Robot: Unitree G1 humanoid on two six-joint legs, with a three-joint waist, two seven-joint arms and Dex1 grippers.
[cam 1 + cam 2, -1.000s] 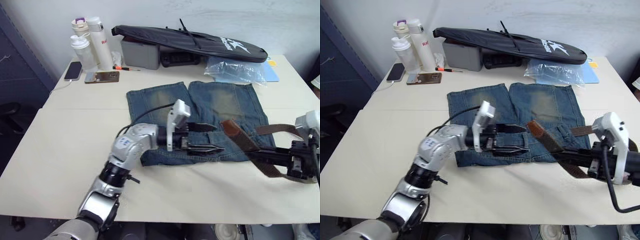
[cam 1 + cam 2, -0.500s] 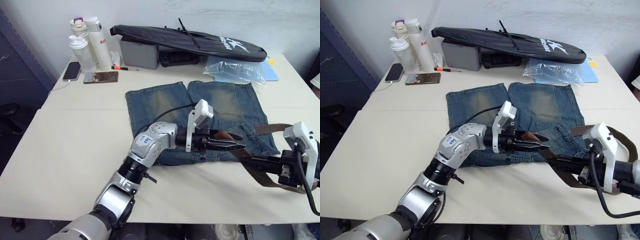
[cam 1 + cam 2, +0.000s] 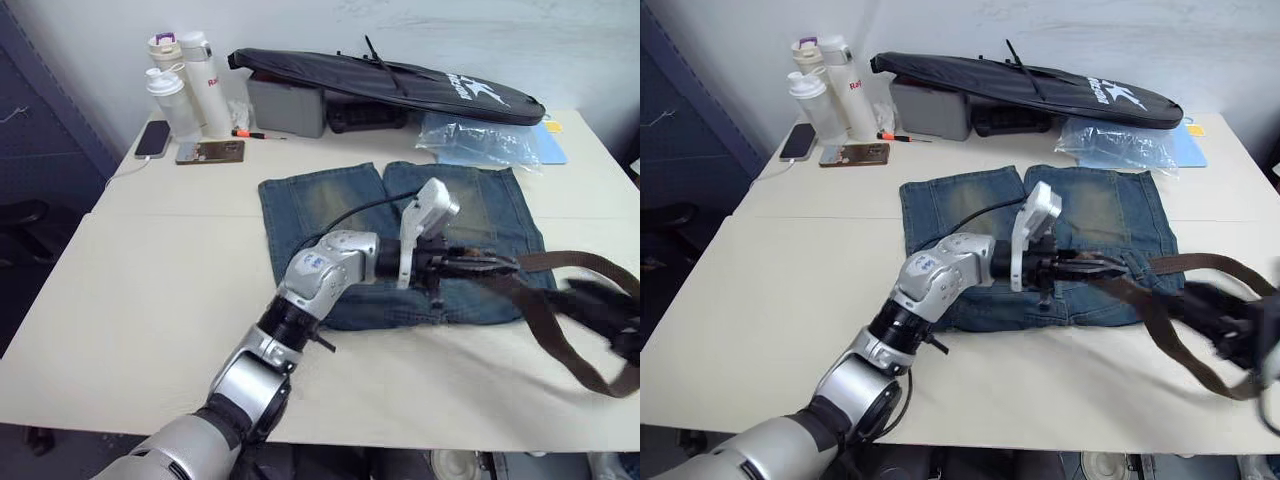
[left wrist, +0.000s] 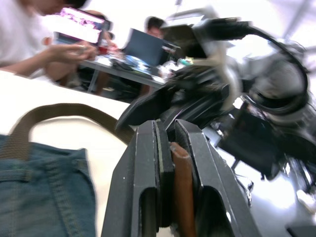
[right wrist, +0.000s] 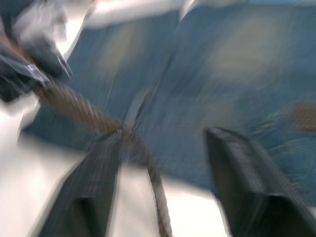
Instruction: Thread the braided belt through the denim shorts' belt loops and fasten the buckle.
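Note:
The denim shorts (image 3: 330, 200) lie flat mid-table, their waistband toward me. Over the waistband's right part, my left gripper (image 3: 498, 264) is shut on the braided belt's tan leather tip (image 4: 180, 187). From there the braided belt (image 3: 560, 258) runs right and hangs in a loose loop past the shorts' right edge. My right gripper (image 5: 165, 133) is blurred at the table's right edge, open, with the strap lying beside one finger (image 5: 98, 163) and not pinched. The buckle is out of sight. I cannot make out the belt loops.
A long black bag (image 3: 400, 80), a grey box (image 3: 285, 105), bottles (image 3: 185, 85), a phone (image 3: 152, 138) and a clear plastic bag (image 3: 475, 140) line the table's far side. People sit at desks (image 4: 74, 44) beyond the table's right side.
My left gripper closed on the belt's tip and carried it right along the waistband. The right gripper opened, let go of the strap and drew back to the right.

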